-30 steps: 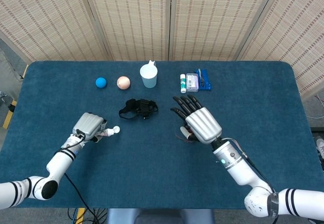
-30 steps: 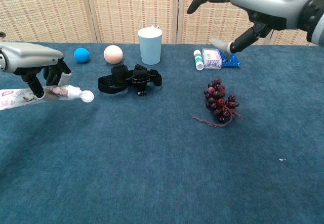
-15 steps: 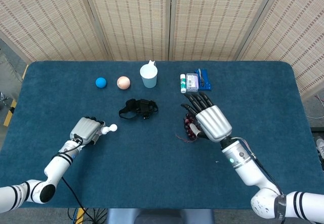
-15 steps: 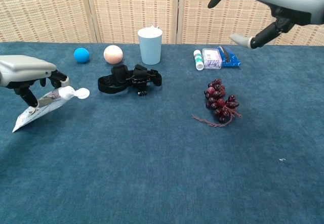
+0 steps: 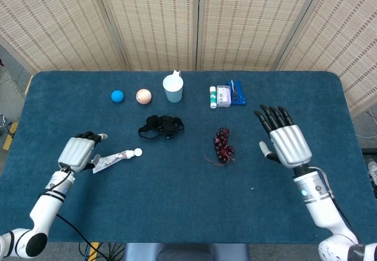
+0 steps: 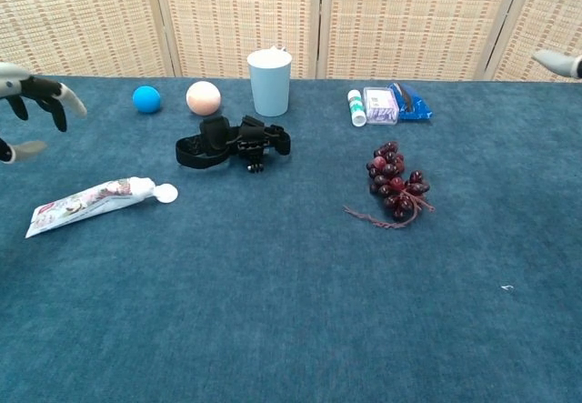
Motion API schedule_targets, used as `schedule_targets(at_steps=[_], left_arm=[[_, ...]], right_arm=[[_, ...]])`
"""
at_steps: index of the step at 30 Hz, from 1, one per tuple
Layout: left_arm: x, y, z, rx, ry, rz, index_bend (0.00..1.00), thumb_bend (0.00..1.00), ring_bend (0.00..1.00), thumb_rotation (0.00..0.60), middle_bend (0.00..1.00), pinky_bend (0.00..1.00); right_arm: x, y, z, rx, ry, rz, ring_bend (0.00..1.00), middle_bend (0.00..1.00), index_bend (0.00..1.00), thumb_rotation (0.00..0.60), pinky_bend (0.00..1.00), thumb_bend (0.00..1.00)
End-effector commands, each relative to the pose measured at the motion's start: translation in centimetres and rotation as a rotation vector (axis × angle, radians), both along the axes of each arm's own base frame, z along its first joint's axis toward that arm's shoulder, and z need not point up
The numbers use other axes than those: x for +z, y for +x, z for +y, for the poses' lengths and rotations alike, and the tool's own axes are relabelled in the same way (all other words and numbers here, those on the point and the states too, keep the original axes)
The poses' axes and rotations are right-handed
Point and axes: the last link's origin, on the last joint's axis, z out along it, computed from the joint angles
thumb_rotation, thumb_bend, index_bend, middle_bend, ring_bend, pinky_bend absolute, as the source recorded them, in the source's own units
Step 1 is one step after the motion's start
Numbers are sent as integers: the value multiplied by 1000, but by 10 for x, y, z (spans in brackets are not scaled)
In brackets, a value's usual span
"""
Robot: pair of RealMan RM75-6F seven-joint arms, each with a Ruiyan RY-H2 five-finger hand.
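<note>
My left hand hangs with its fingers spread and holding nothing, and the white squeeze tube with a round white cap lies on the blue table just to its right, long axis pointing cap-first away from the hand. My right hand, also spread and holding nothing, sits well apart, beyond the bunch of dark red grapes.

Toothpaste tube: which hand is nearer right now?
Left. The left hand is open just beside the flat end of the toothpaste tube, which lies on the table. The right hand is open far across the table, beyond the grapes.
</note>
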Motion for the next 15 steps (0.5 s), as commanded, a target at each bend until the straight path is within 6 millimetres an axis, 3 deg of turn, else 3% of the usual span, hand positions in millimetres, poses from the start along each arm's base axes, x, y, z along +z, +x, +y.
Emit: schedule_targets(at_steps=[1,8,15], left_arm=[[18,-22,-27,9,146,-76,208,392,181,600,300,237],[24,-54,-71,64,235,-69,238,392,182,600,300,236],[25,-68,-107,79,301,-88,244,391,182,600,300,225]], right_arm=[[11,-31,18,-85,-39,27,0,0,17,574,0,367],[14,-74,60,-235,-121,34,0,0,0,595,0,367],[15,-97,98,-333,-190,25,0,0,0,599,0,367]])
